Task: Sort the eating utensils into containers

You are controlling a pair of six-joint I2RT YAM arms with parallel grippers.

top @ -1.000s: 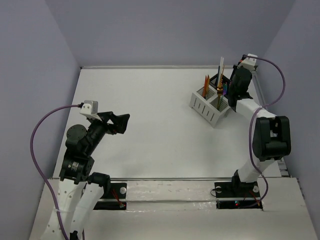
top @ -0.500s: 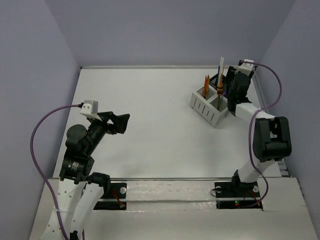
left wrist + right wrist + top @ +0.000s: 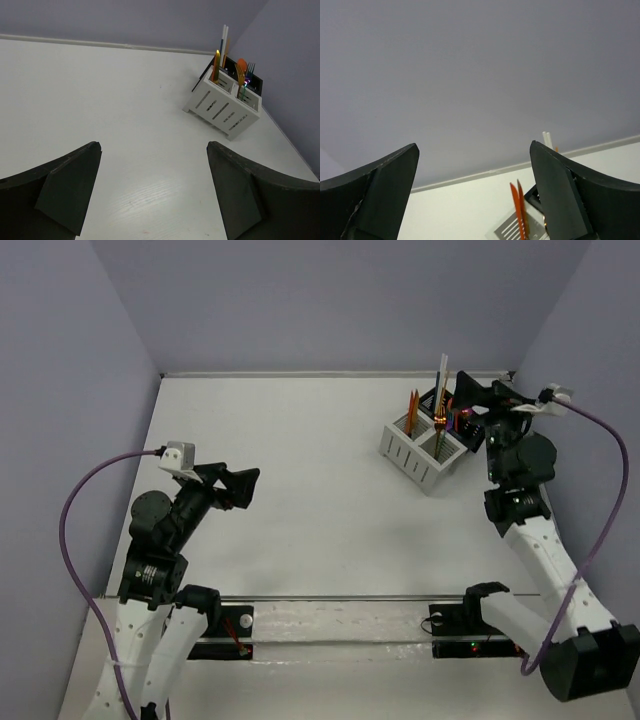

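Right gripper (image 3: pixel 474 402) is above the far right corner of the smooth white table (image 3: pixel 300 470), just beside the containers on their right. In its wrist view the two black fingers (image 3: pixel 380 185) are spread wide with nothing between them; grey wall (image 3: pixel 470 75), white table and part of the caddy and utensils show. Left gripper (image 3: pixel 244 485) hangs over the left half of the table, well apart from the containers, jaws also wide apart and empty. The small white slatted caddy (image 3: pixel 418 452) sits near the table's far right, with the black perforated box (image 3: pixel 452 400) joined on its far side. All eating utensils in view stand upright in the compartments. Two thin orange-red plastic pieces (image 3: pixel 413 404) are in the caddy's far-left cell and a gold-brown fork (image 3: pixel 240 75) is in a neighbouring cell. A pair of thin white sticks (image 3: pixel 441 368) rises tallest. An orange round-bowled spoon (image 3: pixel 242 64) and a dark fork (image 3: pixel 250 67) stand toward the black box. Which cell holds the white sticks cannot be told from these angles.
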